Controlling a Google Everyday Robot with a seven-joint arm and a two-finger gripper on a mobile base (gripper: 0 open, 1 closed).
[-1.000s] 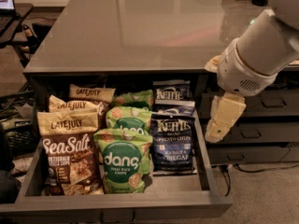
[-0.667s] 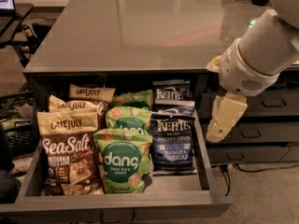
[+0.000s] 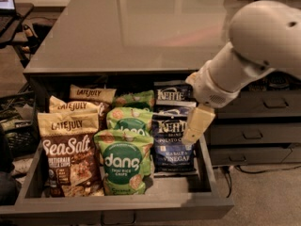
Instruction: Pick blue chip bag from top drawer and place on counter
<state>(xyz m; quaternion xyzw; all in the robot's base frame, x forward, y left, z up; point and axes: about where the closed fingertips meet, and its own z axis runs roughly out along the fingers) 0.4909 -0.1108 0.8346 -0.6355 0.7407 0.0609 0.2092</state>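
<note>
Over at the right end of the wide dark-grey top drawer point(image 3: 117, 205) stands the navy Kettle chip bag point(image 3: 168, 142), right edge hidden behind the cream gripper point(image 3: 195, 126) overlapping it. Open or closed? The gripper's open. Glossy grey counter point(image 3: 141, 32) sits behind.

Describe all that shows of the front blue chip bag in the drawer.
The front blue chip bag is dark navy and glossy, with white "Kettle" lettering above and "Vinegar" below. It stands nearly upright at the right of the open drawer. A like bag stands just behind it; a green Dang bag sits by its left edge. The gripper hangs before its upper right corner; whether they touch cannot be told.
</note>
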